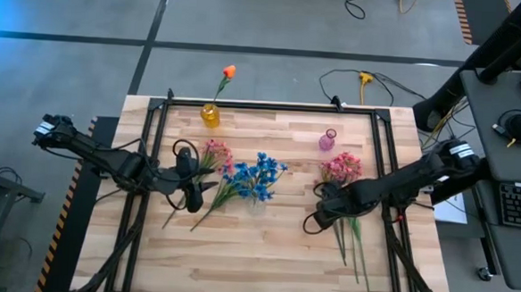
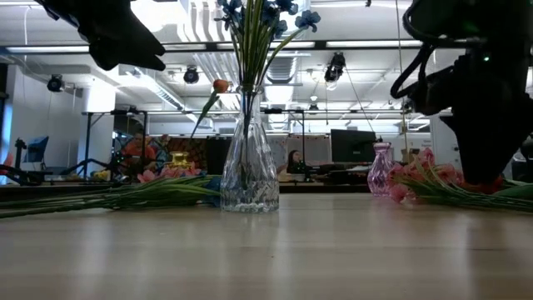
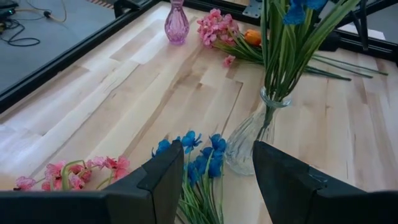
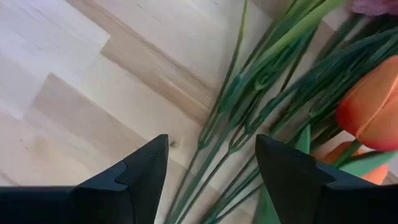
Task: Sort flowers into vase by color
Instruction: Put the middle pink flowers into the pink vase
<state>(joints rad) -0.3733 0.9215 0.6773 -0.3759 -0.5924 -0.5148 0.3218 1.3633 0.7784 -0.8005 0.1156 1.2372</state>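
- The wooden table (image 1: 264,245) is showing pale tan planks with darker streaks.
- The clear vase (image 2: 248,171) is holding blue flowers (image 1: 259,175) on green stalks.
- The small vase (image 1: 328,140) is showing pink glass.
- The yellow vase (image 1: 210,116) is carrying an orange bud (image 1: 229,71).
- The pink sprays (image 1: 342,166) are lying over green stems (image 4: 249,99).
- An orange tulip (image 4: 372,106) is glowing beside them.
- Both arms are appearing black.

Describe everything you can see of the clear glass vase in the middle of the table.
The clear vase is ribbed glass with a wide rounded base, a narrow neck and a flared lip. It stands upright near the middle of the table. It holds blue flowers, whose green stalks spread above the lip. More blue flowers lie on the wood by its base. Neither pincer touches it.
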